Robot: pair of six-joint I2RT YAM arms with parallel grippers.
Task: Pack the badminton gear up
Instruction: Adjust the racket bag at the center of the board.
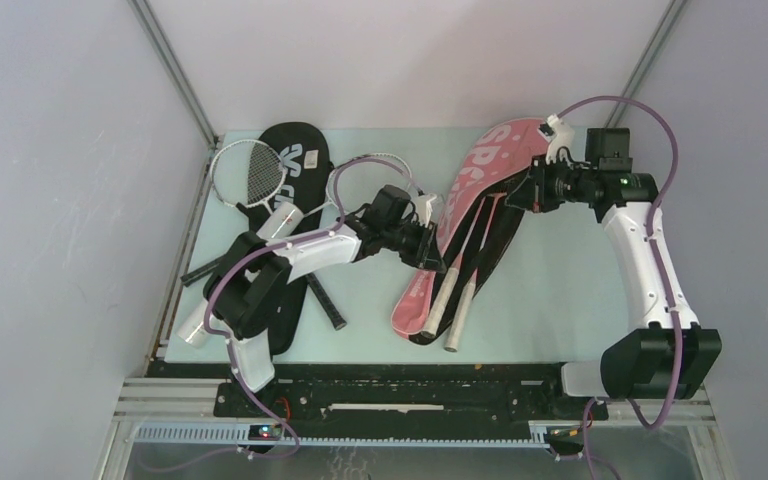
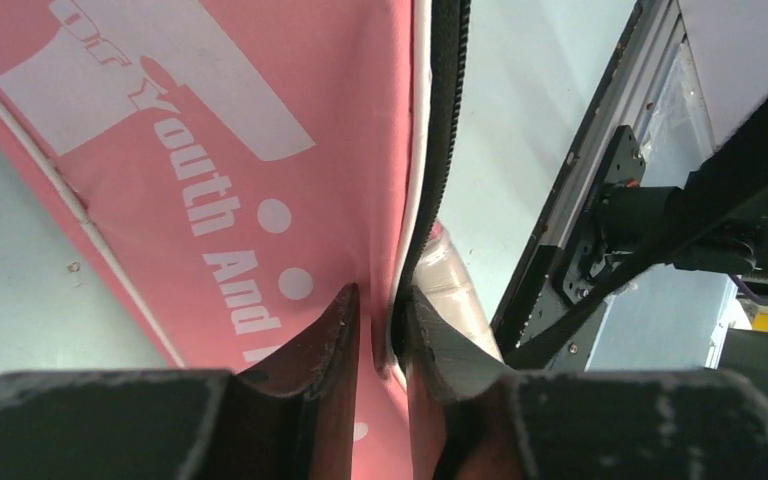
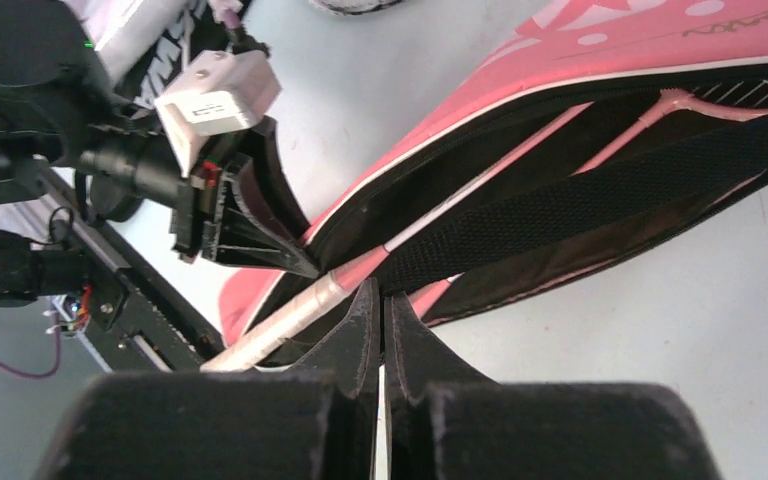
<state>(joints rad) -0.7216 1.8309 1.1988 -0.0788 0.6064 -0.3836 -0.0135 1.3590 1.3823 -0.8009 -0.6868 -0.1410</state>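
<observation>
Two rackets (image 1: 460, 315) sit in the pink cover (image 1: 475, 165), centre frame. Our left pincer (image 2: 378, 300) is opening around its edge, and our right pincer (image 3: 381, 295) is clenched near the strap (image 3: 580, 190). We should pull the edge taut.

Your 2 arms, left arm (image 1: 310, 245) and right arm (image 1: 648, 260), wear white shells between black joints and black base blocks. A purple cable (image 1: 615, 98) loops along each. The left end effector (image 2: 380, 305) and right end effector (image 3: 381, 300) each carry 2 rough, matte-black fingers (image 3: 355, 330). A green light (image 1: 624, 183) dots the right wrist.
</observation>
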